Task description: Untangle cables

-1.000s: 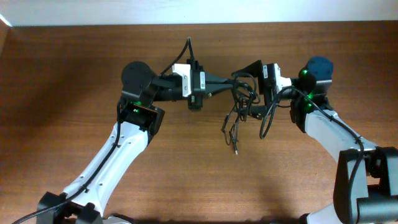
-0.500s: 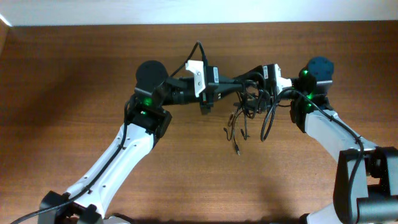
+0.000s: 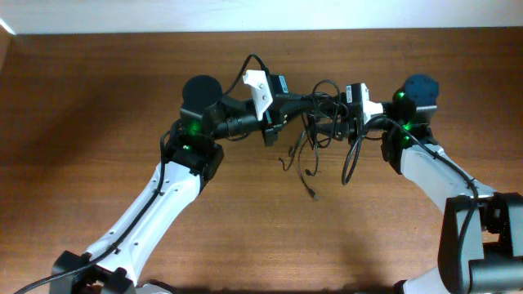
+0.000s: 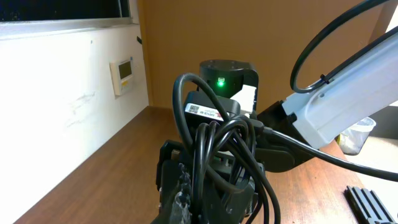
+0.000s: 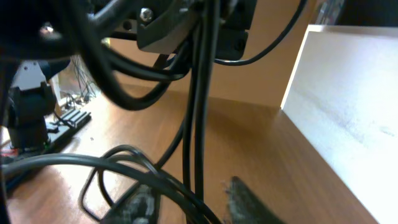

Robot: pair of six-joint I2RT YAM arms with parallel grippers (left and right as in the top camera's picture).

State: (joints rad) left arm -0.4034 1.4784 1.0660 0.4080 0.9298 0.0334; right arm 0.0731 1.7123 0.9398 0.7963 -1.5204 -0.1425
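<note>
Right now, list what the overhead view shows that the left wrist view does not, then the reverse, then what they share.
Only overhead: the left arm, and the loose plug ends of the cables trailing below the tangle over the table. Only left wrist: a small wall panel and a waste bin with a clear liner. Both: the cables bunched together, and the right arm.

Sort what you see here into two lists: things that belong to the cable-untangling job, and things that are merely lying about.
Part of the job:
- cables, a tangled bunch hanging between the arms
- left arm
- right arm

Merely about:
- wall control panel
- waste bin with a clear liner
- black ribbed strip
</note>
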